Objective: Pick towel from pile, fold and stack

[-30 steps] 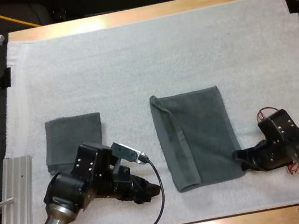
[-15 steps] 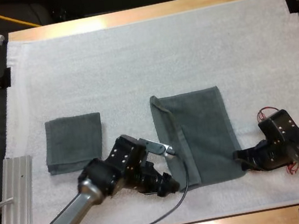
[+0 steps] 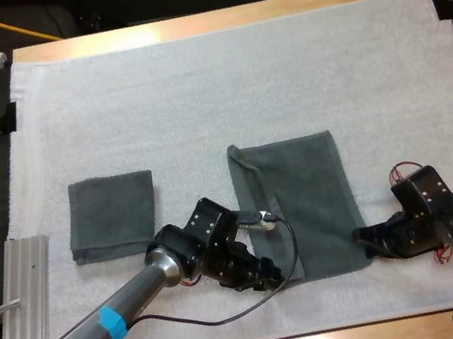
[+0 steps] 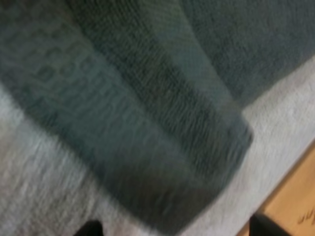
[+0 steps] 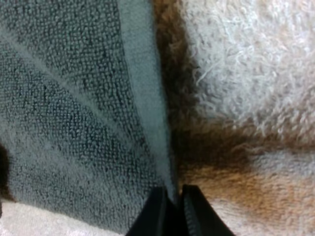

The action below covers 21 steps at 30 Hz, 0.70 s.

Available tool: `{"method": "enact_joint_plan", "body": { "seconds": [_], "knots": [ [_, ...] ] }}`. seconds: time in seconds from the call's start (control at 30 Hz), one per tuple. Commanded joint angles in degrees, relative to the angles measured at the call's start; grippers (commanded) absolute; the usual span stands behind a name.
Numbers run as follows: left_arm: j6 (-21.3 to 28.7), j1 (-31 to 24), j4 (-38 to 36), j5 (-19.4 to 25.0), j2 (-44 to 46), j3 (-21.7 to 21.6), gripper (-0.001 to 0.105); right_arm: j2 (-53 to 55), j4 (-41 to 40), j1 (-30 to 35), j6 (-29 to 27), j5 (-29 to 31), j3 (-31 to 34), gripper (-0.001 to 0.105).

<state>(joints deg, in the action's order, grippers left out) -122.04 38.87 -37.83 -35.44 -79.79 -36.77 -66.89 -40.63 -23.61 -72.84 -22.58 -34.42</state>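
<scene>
Fingers [image 5: 153,216] pinched on towel's [image 3: 301,200] near-right corner at right gripper [image 3: 362,240]. Spread wide over near-left corner at left gripper [image 3: 271,277].

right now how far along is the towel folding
Done: one folded towel lies on the mat at the left. In hand: a second towel lies flat mid-mat, looking partly folded; the right gripper is shut on its near right corner, the left gripper is open at its near left corner. Left: close the left gripper, finish folding, stack it on the folded towel.
</scene>
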Motion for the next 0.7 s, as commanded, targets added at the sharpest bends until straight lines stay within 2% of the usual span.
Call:
{"method": "enact_joint_plan", "body": {
  "seconds": [0.0, 0.37, 0.43, 0.6, 0.67],
  "knots": [
    [-0.66, 0.21, 1.96, -3.27, -1.26, -0.09, 0.058, 0.50, -0.66, 0.24, -0.58, -0.07, -0.24, 0.000],
    [-1.52, 1.03, 3.11, -3.56, -3.18, 0.11, 0.056, 0.49, -0.81, 0.19, -0.62, 0.06, -0.15, 0.000],
    [-1.56, 1.09, 2.92, -3.20, -3.26, 0.04, 0.048, 0.42, -0.78, 0.14, -0.68, 0.09, -0.18, 0.000],
    [-2.13, 1.03, 3.03, -1.99, -3.38, -0.08, 0.017, 0.32, -0.71, 0.18, -0.65, -0.02, -0.25, 0.000],
    [-2.25, 1.17, 2.97, -2.55, -3.35, -0.03, 0.017, -0.09, -0.31, 0.07, -0.49, -0.15, -0.15, 0.000]
  ]
}}
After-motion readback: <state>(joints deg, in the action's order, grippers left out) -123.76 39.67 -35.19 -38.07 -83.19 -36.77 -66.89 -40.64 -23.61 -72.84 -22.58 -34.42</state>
